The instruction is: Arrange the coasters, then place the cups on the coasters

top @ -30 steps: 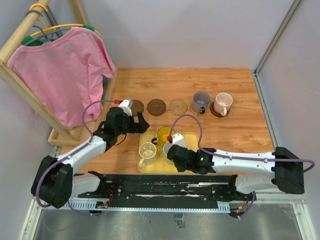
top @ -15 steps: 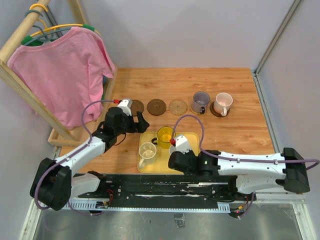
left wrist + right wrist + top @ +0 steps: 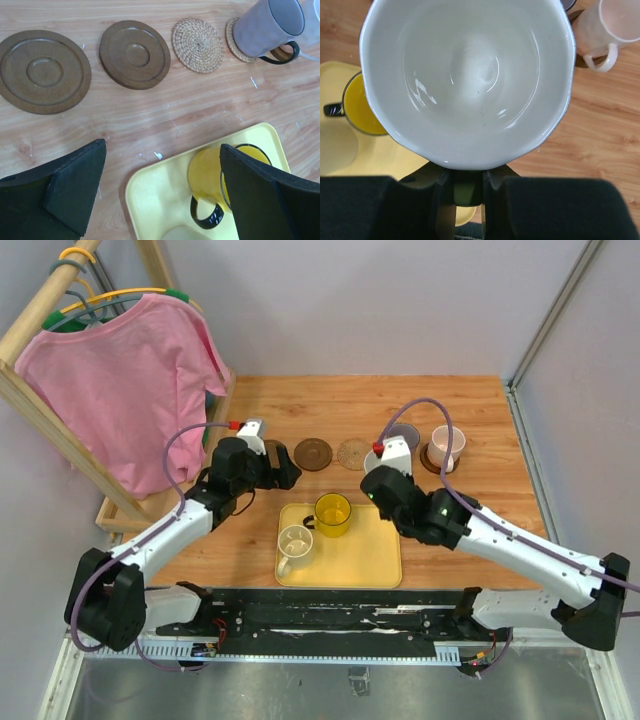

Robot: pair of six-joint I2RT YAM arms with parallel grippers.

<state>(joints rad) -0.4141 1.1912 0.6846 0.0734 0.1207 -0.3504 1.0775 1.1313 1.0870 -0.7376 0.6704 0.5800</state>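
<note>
The right fingers [image 3: 440, 205] clamp the white cup [image 3: 470, 75]. The left fingers [image 3: 75, 190] gape apart near the brown coasters [image 3: 45, 72].

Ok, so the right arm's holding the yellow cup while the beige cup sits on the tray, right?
No, the right fingers hold the white cup, not the yellow one; the right wrist view shows it. The yellow cup sits on the tray, beside the beige cup, which is there as you say.

The bare tan coaster [image 3: 197, 45] lies just beside the grey-purple cup [image 3: 267, 25], probably leaving tight clearance.
</note>
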